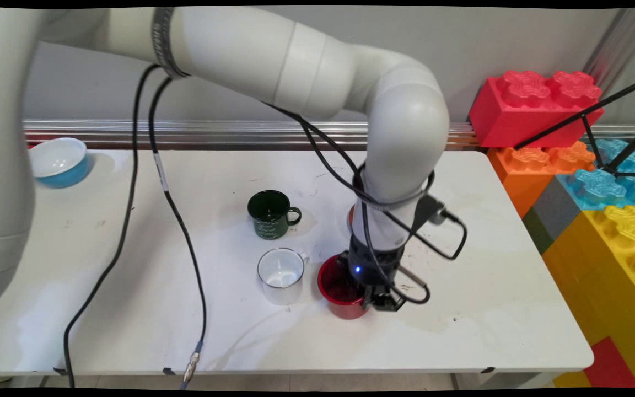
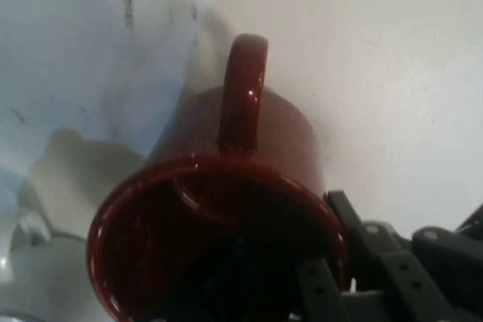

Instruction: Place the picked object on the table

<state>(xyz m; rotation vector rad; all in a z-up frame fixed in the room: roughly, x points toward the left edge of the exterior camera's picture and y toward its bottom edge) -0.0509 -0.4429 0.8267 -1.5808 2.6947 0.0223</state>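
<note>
My pincer point(image 1: 375, 300) straddled the rim of the red mug point(image 1: 342, 292), one finger inside and one outside, though I couldn't tell whether it had clenched. The mug stood on the white surface point(image 1: 488, 325), just beside a white mug point(image 1: 281, 274). It looked rigid, glossy and slippery; the rim seemed the handiest grip.

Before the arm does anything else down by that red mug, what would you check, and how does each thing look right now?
1. Gripper down at the red mug, at its rim: ok.
2. One finger inside the mug, another outside the wall: ok.
3. Firm grip on the wall: cannot tell.
4. Red mug upright on the table: ok.
5. White mug very close beside the red mug, risk of a bump: not ok.
6. Green mug well away from the gripper: ok.
</note>
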